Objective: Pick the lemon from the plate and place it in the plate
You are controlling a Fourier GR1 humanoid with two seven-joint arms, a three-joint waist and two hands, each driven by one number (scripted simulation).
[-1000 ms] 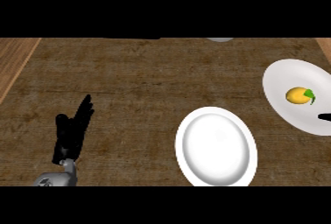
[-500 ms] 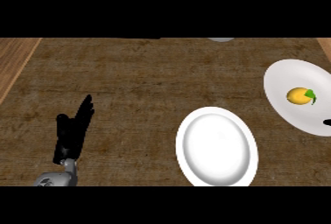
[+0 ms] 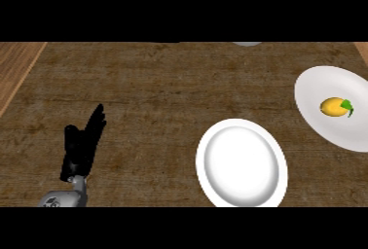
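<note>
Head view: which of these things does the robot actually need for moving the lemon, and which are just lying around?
Needed for the job:
- lemon, lying on the plate at the right edge
- empty plate near the middle, where it likely came from

Just there:
- left hand, open and resting at lower left
- small grey object at the top edge, too cut off to identify

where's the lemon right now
In the head view the lemon sits on the plate at the right edge, up and right of the bare plate near the bottom centre.
</note>
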